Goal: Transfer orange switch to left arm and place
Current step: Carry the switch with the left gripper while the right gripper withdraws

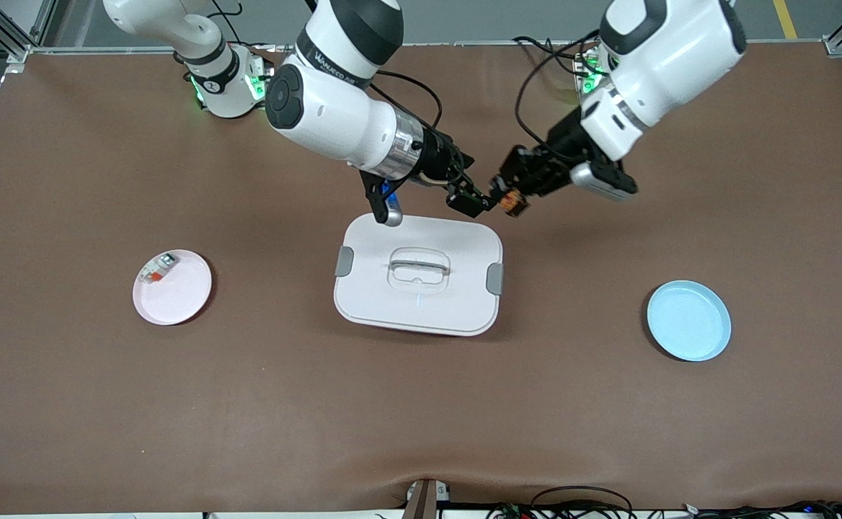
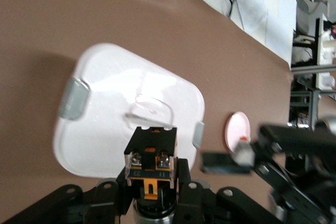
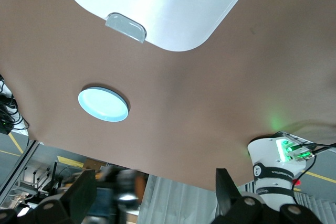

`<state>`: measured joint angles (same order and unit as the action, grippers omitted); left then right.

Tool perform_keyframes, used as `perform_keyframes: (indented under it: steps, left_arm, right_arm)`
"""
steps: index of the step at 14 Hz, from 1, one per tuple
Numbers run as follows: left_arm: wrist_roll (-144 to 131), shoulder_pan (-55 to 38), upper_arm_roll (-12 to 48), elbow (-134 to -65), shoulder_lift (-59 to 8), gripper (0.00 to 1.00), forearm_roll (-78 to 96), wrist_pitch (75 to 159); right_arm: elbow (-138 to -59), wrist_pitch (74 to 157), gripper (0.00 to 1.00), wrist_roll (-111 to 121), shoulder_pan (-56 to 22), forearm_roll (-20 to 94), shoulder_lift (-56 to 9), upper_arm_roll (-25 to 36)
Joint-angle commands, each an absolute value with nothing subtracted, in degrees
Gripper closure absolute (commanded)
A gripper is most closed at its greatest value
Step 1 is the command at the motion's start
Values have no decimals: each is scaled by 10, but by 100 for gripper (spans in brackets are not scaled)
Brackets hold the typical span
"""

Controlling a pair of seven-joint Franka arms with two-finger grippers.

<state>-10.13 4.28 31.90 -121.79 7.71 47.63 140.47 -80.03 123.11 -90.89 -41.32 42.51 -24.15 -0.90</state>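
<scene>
The orange switch (image 1: 513, 202), a small dark part with orange markings, is up in the air with my left gripper (image 1: 511, 191) shut on it. In the left wrist view the switch (image 2: 151, 162) sits between that gripper's fingers (image 2: 152, 184), over the white box (image 2: 110, 114). My right gripper (image 1: 474, 190) is beside the switch, open. In the right wrist view its fingers (image 3: 84, 195) stand wide apart around a blurred dark and orange shape (image 3: 126, 187). Both grippers hang over the brown table just off the box (image 1: 457, 306).
A pink plate (image 1: 183, 299) with a white-grey part (image 1: 158, 268) on it lies toward the right arm's end. A light blue plate (image 1: 688, 321) lies toward the left arm's end, also seen as the blue plate (image 3: 103, 104).
</scene>
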Motion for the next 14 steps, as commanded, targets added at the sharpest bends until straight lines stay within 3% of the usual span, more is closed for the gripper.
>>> perform_keyframes:
  steps: [1, 7, 14]
  left_arm:
    - [-103, 59, 322, -1211, 79, 100, 441, 1400]
    - [-101, 121, 323, -1207, 77, 100, 286, 1347]
    - [15, 225, 323, -1171, 23, 100, 134, 1261]
  right_arm:
    - [-807, 1174, 0, -899, -382, 420, -211, -11]
    - [-823, 987, 0, -689, -287, 374, -159, -10]
    - [-940, 970, 0, -460, -249, 187, -76, -10]
